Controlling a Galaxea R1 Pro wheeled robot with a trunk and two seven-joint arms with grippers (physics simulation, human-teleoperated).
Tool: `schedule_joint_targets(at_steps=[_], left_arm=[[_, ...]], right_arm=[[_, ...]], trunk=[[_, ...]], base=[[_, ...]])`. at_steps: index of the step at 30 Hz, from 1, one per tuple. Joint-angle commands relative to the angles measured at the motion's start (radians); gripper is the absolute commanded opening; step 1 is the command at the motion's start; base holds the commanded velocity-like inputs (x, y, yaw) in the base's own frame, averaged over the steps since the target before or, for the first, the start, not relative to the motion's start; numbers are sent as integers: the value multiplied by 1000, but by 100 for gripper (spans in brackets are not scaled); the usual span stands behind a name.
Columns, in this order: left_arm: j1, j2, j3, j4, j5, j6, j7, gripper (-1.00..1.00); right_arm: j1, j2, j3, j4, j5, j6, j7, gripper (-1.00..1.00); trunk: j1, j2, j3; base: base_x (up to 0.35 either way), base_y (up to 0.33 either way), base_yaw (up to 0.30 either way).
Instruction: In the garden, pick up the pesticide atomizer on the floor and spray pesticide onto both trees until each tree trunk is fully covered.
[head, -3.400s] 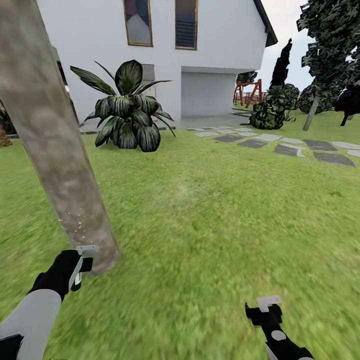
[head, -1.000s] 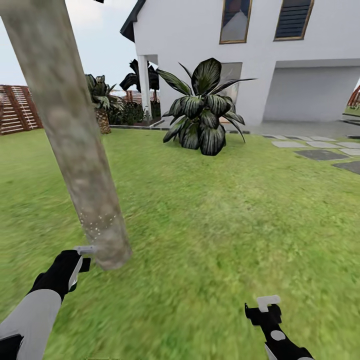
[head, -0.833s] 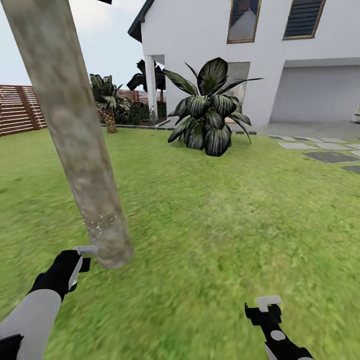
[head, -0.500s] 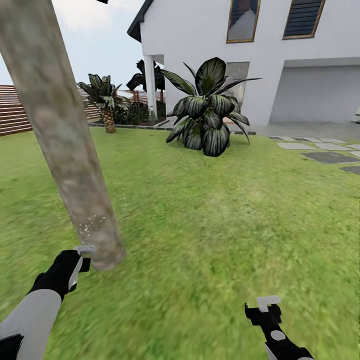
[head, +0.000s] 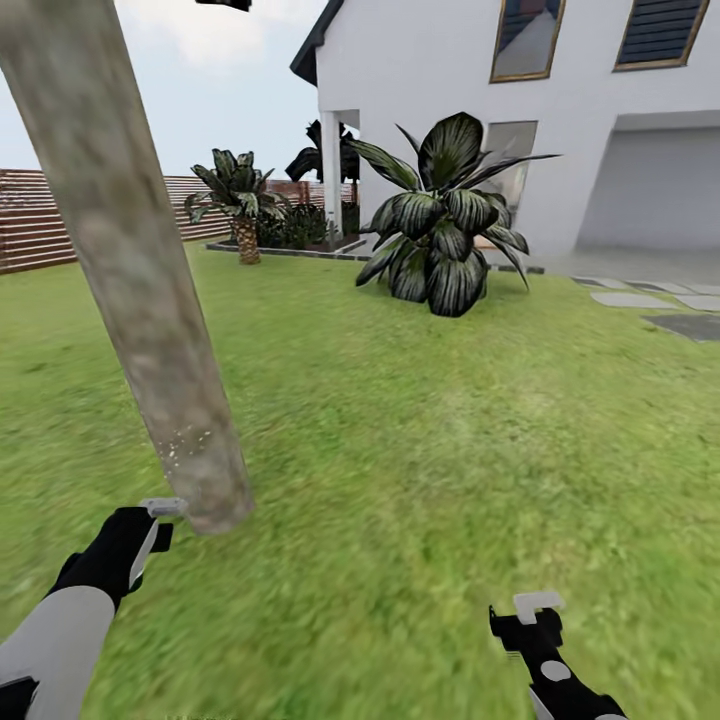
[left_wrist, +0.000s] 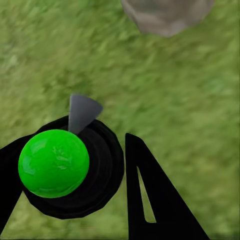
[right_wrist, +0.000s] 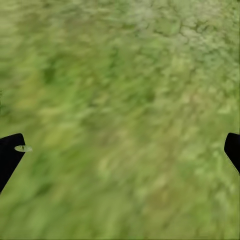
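View is panning left w/ the base; white specks on tree trunk (head: 190, 450) are holding low. Left jaws (left_wrist: 100, 170) pinching atomizer (left_wrist: 54, 163), nozzle just short of trunk; right jaws (right_wrist: 120, 150) spread, over lawn (head: 450, 450). Upper trunk likely uncovered.

White two-storey house (head: 440, 70) at back right, dark roof edge, two upper windows (head: 530, 38) with tan frames. Recessed grey garage door (head: 650, 200) under overhang at far right. Large broad-leaved dark green plant (head: 445, 220) on grass in front of house wall. Short palm (head: 240, 195) with scaly brown trunk further left, beside dark shrubs (head: 295, 225) along low border. Grey stepping slabs (head: 655, 305) at right edge. Pale sky (head: 220, 80) with thin cloud above.
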Motion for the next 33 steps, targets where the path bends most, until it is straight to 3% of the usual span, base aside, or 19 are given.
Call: schedule_joint_targets(at_steps=[1,20,33], left_arm=[[0,-1,1,-1,-5,4,0,-100],[0,-17,-3,-11,2,4,2,-100],[0,-18,-3,-12,3,4,2,-100]], right_arm=[[-1,0,-7,1,11,-4,-3,100],[-1,-1,-7,1,11,-4,-3,100],[-1,-1,-7,1,11,-4,-3,100]], trunk=[[0,0,-1],[0,0,-1],[0,0,-1]], base=[[88,-269,275],[140,-255,273],[226,-207,23]])
